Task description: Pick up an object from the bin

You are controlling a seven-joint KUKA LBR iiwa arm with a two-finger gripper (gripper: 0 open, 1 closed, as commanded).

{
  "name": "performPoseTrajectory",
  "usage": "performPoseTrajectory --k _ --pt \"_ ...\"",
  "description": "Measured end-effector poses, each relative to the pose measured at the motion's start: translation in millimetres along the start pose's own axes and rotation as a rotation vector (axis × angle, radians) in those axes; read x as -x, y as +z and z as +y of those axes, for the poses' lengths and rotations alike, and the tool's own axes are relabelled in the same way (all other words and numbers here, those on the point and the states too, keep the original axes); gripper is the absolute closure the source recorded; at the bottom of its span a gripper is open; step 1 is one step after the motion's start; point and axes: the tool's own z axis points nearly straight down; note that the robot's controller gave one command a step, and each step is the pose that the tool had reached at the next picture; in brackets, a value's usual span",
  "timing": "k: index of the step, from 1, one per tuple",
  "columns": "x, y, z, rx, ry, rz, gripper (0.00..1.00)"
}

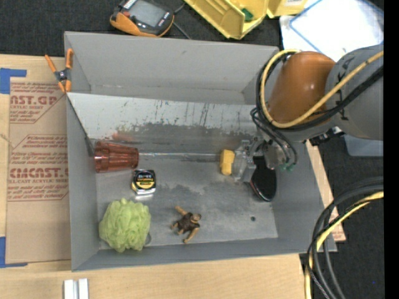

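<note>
Low on the right of the grey bin [168, 67], gripper [244, 159] just beside a small yellow block [227, 162], perhaps touching; open or clamped, cannot tell. Likely set there to take the block, black oval thing [263, 182] close alongside

One camera above the bin [168, 67], tilted slightly sideways (arm [305, 89] at right), whole bin framed

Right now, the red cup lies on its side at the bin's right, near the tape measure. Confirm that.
Not quite: the side is wrong. The camera view shows the red cup lying on its side at the bin's left, near the tape measure.
</note>
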Motion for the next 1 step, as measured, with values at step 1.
performPoseTrajectory --k 1 --pt "0.0 0.0 0.0 0.0 0.0 0.0 1.0"
